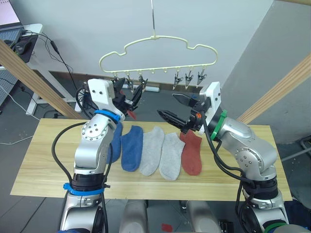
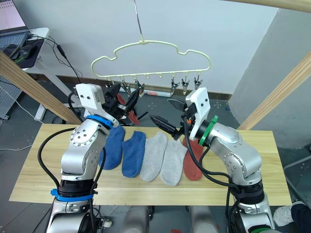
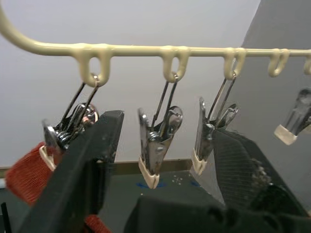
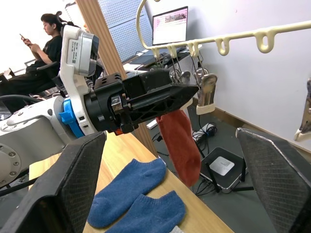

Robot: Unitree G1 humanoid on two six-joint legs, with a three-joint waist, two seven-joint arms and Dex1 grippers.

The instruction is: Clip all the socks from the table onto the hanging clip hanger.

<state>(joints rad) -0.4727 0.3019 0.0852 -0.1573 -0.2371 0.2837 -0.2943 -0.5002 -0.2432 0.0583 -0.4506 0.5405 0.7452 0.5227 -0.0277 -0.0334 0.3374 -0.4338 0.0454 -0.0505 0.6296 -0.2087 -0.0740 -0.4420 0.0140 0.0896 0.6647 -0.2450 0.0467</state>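
Note:
The cream clip hanger [image 1: 154,37] hangs above the table's [image 1: 48,160] far edge. One rust red sock [image 4: 181,143] dangles from a clip at its left end. My left gripper [image 1: 129,94] is raised to those left clips and stands open. Its fingers [image 3: 82,170] sit on either side of an empty metal clip [image 3: 156,150]. My right gripper [image 1: 176,108] hovers open and empty over the table, right of centre, below the hanger. A row of socks lies on the table: two blue socks [image 1: 132,145], two light grey socks [image 1: 160,151] and a rust red sock [image 1: 191,151].
Slanted square-edged wooden beams cross at the left [image 1: 34,77] and right [image 1: 277,94]. A desk with a laptop [image 1: 9,24] and cables stands at the back left. A seated person [image 4: 43,43] is behind the robot's left side. More empty clips [image 1: 188,80] hang at the hanger's right.

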